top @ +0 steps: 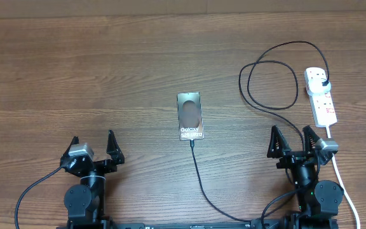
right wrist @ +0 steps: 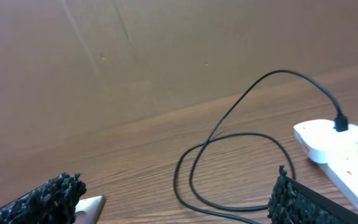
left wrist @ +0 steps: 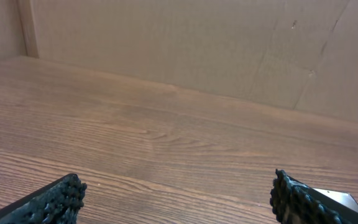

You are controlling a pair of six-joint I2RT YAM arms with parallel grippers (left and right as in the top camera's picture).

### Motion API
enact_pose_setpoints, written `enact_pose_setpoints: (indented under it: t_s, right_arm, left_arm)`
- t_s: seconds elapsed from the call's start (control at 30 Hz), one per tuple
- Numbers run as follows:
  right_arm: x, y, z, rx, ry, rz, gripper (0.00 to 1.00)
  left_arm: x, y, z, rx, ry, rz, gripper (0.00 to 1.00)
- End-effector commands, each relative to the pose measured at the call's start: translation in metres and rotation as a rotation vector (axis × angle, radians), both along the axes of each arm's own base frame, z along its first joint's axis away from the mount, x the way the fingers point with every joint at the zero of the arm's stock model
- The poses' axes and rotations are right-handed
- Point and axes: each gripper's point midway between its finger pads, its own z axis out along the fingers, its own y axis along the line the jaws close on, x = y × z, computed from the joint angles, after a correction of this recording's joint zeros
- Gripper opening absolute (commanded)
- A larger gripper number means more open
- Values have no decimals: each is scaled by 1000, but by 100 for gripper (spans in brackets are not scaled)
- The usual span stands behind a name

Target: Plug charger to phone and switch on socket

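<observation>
The phone lies flat at mid-table, its white lettering at the near end. The charger's black cable meets the phone's near edge with its tip. It runs toward me, then loops at the right. Its black plug sits in a white adapter on the white socket strip. The loops, plug and strip also show in the right wrist view. My left gripper is open and empty, left of the phone. My right gripper is open and empty, near the strip.
The strip's thick white cord runs toward the front edge, right of my right arm. A brown cardboard wall stands along the back of the wooden table.
</observation>
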Motion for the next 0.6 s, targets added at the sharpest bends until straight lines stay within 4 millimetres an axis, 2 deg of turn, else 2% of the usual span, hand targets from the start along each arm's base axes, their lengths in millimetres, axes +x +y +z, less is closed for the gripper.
enact_pose_setpoints:
  t_s: [0.0,0.2,0.57]
  right_arm:
    - [1,-2,-5,-113,1,-12,100]
    - [0,-2,-3,-272,-22,-11,100]
    - [0,0,-2,-271,-27,0,100]
  left_arm:
    - [0,4,1,24,-5,17,100]
    - [0,4,1,24,-5,17,100]
    - [0,4,1,24,-5,17,100]
